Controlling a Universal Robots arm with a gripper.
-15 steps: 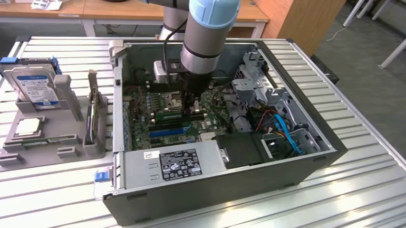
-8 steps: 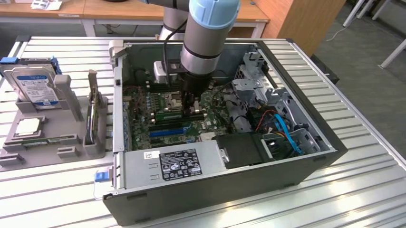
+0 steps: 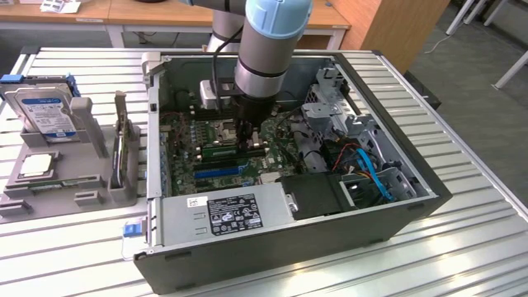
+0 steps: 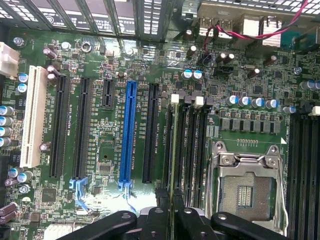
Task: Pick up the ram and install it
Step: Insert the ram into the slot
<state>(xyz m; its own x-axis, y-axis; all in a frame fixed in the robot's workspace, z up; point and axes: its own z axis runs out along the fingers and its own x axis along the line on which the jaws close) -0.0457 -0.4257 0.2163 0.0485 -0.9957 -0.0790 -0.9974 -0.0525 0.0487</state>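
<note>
**End effector clamped on ram, over the memory slots**

Your end effector (image 3: 250, 145) is down inside the open PC case (image 3: 412, 185), just above the motherboard (image 4: 100, 165). It's narrow, nearly closed, and gripping the ram (image 4: 173, 150).

In the wrist view the fingers (image 4: 161, 202) sit either side of the stick, which you see edge-on as a thin green line running away from the end effector (image 4: 171, 207). The ram stands on edge, lined up with the first memory slot (image 4: 168, 145), the one next to the black expansion slot (image 4: 149, 135). Its far end reaches the white latch (image 4: 174, 98) of that slot. Can't tell whether it's seated or only resting on top.

The CPU socket (image 4: 247, 190) is just on the other side of the memory slots, and the blue slot (image 4: 129, 130) is two slots over the opposite way.

On the exterior view's left, the grey fixture (image 3: 83, 167) on the worktop (image 3: 478, 235) holds the hard drive (image 3: 46, 111) and the processor chip (image 3: 37, 164), well apart from the end effector.
</note>
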